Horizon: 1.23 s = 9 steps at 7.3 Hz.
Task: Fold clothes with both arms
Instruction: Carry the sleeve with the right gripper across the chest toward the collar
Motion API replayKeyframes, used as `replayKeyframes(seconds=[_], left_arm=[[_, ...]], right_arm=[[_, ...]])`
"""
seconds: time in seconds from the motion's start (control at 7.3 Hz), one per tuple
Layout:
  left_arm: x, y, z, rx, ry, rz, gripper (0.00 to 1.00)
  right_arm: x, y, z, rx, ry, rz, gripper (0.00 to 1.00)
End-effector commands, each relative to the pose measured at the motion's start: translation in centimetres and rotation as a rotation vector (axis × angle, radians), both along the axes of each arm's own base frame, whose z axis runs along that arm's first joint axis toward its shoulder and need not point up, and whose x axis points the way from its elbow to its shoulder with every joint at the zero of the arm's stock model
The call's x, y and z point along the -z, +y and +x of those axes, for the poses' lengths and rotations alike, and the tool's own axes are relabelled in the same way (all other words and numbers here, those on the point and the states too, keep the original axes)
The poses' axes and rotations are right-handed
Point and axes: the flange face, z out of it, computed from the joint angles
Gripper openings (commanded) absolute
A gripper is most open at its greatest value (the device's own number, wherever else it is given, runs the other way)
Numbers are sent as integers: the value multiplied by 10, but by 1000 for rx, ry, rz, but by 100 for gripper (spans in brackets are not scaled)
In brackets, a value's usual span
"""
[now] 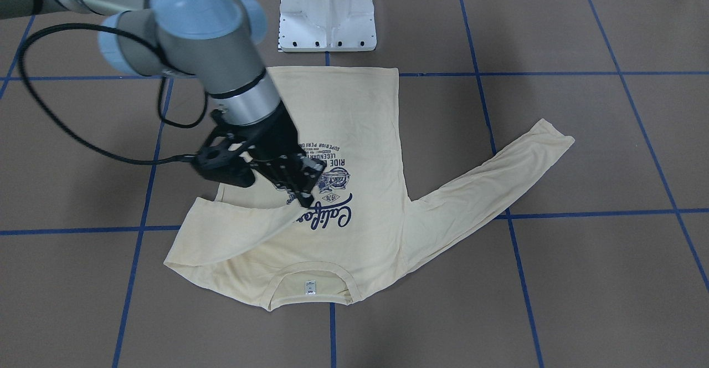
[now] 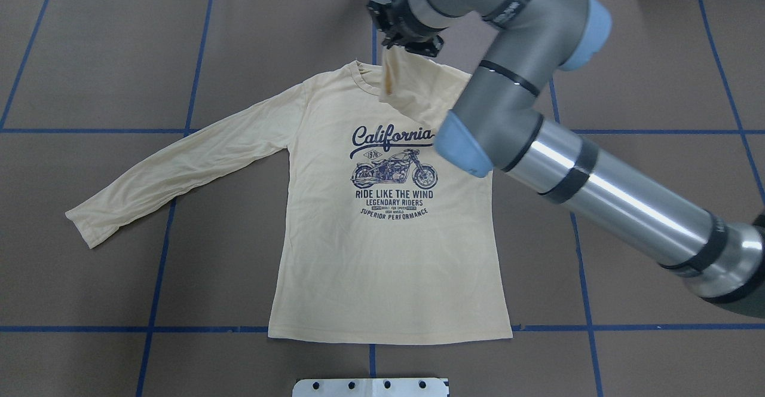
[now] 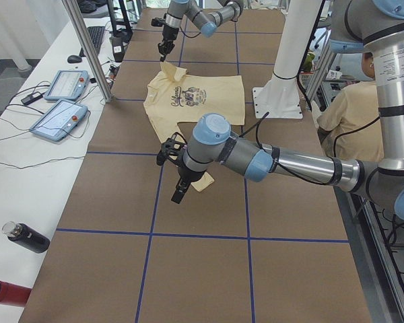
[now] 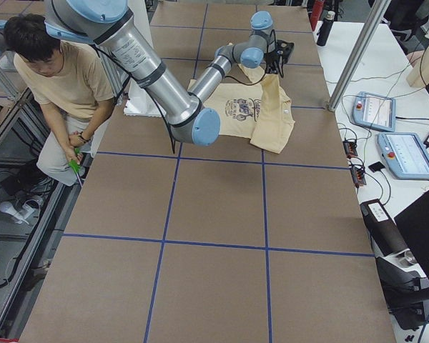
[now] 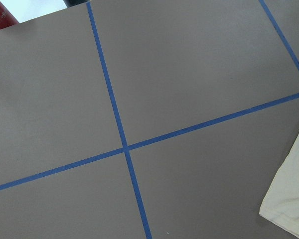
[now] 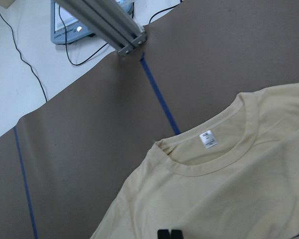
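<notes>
Over the upper chest of the shirt (image 2: 382, 253), the right gripper (image 1: 303, 197) is clenched on the cuff end of the sleeve (image 2: 418, 86) on the robot's right. It holds that end well above the cloth, so the sleeve crosses inward over the shoulder toward the collar (image 6: 214, 159). In the right wrist view its two black fingertips (image 6: 169, 234) sit pressed together. The shirt lies flat on the brown table (image 2: 119, 56), print side up. Its long axis runs straight away from the robot, with the hem near the white pedestal base (image 1: 327, 19) and the collar and neck label (image 6: 208, 139) at the far end. The other sleeve (image 2: 191, 158) lies stretched flat, slanting out to the robot's left and back toward the robot. The left gripper (image 3: 178, 195) hangs high, out to the side of that sleeve's cuff (image 5: 289, 204). It shows only from the side, but its jaws stand wide open.
</notes>
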Motion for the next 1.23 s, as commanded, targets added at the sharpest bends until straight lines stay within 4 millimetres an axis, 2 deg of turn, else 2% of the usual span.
replayKeyframes(seconds=[0.0,0.27,0.41,0.55,0.68,0.82,0.96,1.1], left_arm=[[1,0,1,-2,1,5,100],[6,1,4,-21,40,13,100],[6,1,5,-29,52,12,100],[6,2,5,-29,54,11,100],[7,2,6,-35,63,10,100],[-4,2,14,-74,112,-16,100],[-4,1,23,-97,135,-5,100],[2,-2,49,-76,171,-54,100]], right_arm=[[72,15,-104,7,55,25,0],[75,31,-160,-1,101,51,0],[65,21,-183,-20,45,84,0],[74,12,-199,-29,44,61,84],[78,7,-201,-39,43,50,99],[85,7,-199,-45,32,47,100],[89,-3,-189,-69,3,7,100],[84,-15,-172,-51,-30,-48,100]])
